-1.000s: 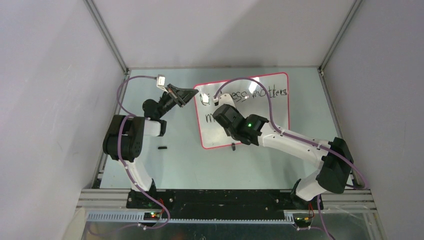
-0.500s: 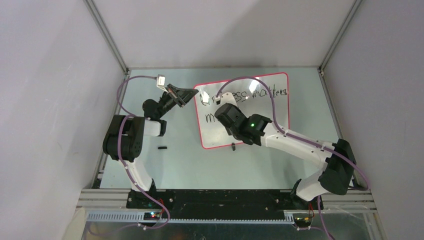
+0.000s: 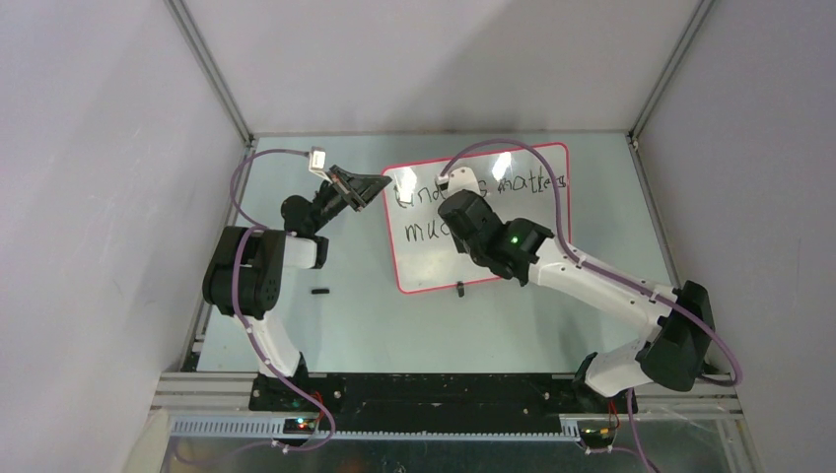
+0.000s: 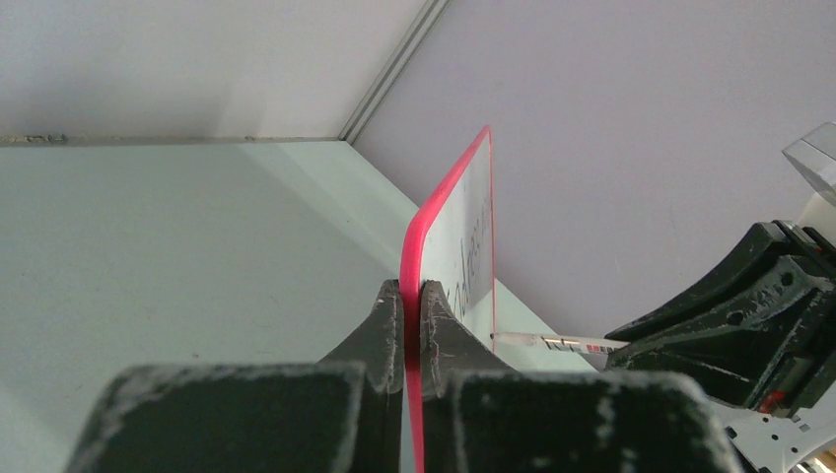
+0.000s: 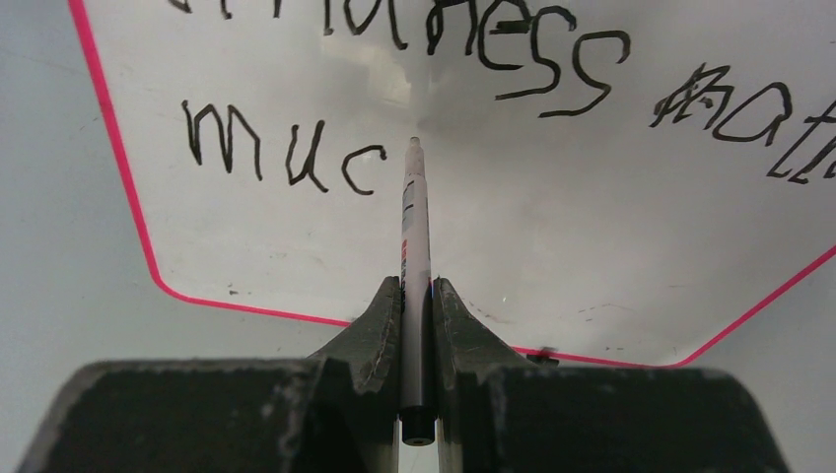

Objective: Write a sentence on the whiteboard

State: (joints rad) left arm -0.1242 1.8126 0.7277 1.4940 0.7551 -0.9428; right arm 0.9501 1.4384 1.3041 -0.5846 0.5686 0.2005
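Left arm reaches forward and right. The left tool [image 4: 412, 296] is clamped flat on the pink left rim of the whiteboard [image 3: 537, 241], near its upper-left corner. Right arm stretches diagonally from the right base across the board, wrist in front of its middle. The right tool [image 5: 417, 286] is closed on the marker [image 5: 415, 227].

The marker's long axis is in line with the fingers, tip pointing away from the wrist, at the board surface just right of the "c". The whiteboard stands upright on the table [image 3: 552, 315], long axis left to right, right end skewed slightly farther away.

The sentence [image 5: 308, 163] reads "Kindness matters" on top and "muc" below, upright from the arms' side. Blank white runs right of the tip and down to the bottom rim. A black clip foot [image 3: 460, 289] sits at the bottom edge. A small black piece [image 3: 319, 292] lies on the table, left of the board and apart from it.
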